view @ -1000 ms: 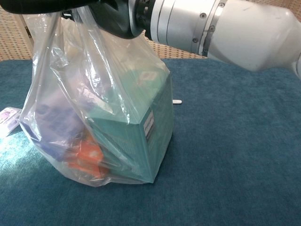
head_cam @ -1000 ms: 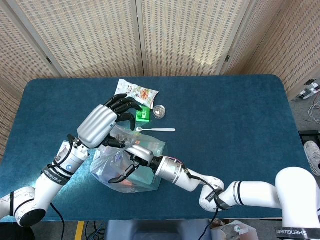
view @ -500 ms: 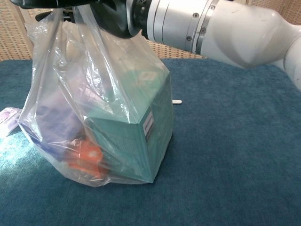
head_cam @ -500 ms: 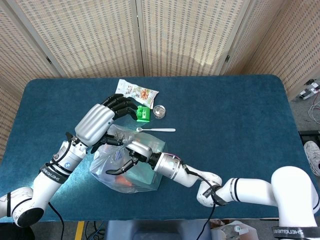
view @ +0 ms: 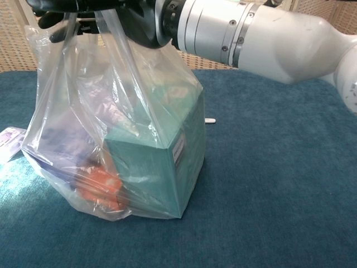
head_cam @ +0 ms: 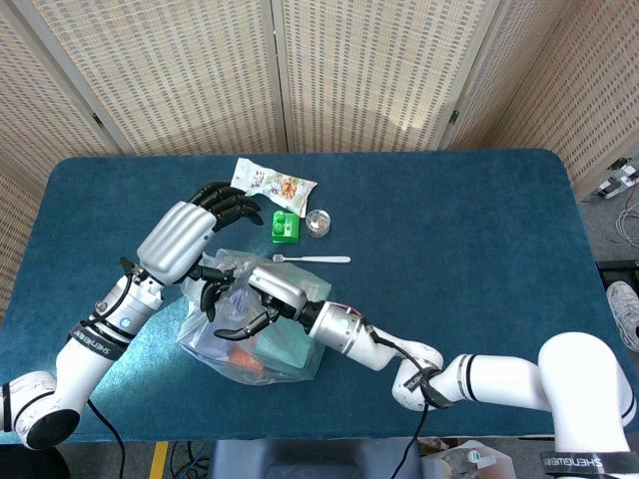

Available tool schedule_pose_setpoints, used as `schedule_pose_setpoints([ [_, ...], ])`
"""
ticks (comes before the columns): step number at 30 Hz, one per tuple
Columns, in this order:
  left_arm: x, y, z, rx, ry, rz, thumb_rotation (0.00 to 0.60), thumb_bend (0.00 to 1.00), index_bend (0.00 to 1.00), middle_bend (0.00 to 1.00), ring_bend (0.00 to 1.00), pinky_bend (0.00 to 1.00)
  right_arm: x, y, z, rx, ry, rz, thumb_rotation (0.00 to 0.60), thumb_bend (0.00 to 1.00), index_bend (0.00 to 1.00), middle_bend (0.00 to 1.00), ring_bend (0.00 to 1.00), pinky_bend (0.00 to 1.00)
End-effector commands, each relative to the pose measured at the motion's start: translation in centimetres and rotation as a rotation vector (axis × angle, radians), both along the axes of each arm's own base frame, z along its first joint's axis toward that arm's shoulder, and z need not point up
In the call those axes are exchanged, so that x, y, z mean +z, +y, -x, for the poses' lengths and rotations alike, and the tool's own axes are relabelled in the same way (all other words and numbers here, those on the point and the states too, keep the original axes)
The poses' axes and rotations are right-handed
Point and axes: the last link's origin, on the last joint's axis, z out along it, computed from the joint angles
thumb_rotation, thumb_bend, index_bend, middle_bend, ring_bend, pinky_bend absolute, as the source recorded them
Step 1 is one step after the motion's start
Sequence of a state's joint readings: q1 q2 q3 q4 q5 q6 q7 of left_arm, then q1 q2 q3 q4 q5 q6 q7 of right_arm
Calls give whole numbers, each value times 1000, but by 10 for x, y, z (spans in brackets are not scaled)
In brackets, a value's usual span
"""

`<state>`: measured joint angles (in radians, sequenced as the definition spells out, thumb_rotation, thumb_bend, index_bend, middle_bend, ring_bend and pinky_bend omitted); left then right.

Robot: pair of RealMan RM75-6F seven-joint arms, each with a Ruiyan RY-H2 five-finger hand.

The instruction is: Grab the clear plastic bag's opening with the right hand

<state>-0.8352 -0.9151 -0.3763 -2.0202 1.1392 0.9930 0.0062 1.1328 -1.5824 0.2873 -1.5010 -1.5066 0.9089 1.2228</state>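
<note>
Teal box point(view: 153, 170), chest and head views.

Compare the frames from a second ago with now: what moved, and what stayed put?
The left hand drew back toward the left side of the table, away from the small green box. The right hand stayed over the mouth of the clear bag, fingers at the gathered plastic. The bag's top stayed with it. The teal box inside, snack packet, spoon and small cup stayed put.
</note>
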Motion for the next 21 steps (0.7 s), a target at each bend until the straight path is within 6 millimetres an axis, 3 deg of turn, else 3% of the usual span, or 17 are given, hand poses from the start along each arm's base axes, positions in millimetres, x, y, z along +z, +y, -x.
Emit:
schedule_pose_setpoints([
  [1,5,3,9,36,30,-14,600,115,325,239,139,75,0,-2,2,-14,-6,-15,600,270,516,559,409,369],
  [16,33,27,48,148,115,-202,600,96,324,236,137,74,-3,-6,8,-40,-15,-78,600,270,554,596,457,422],
  [21,39,32,57,150,104,-279,600,96,324,236,136,74,-2,-8,5,-53,-27,-111,600,270,593,631,506,484],
])
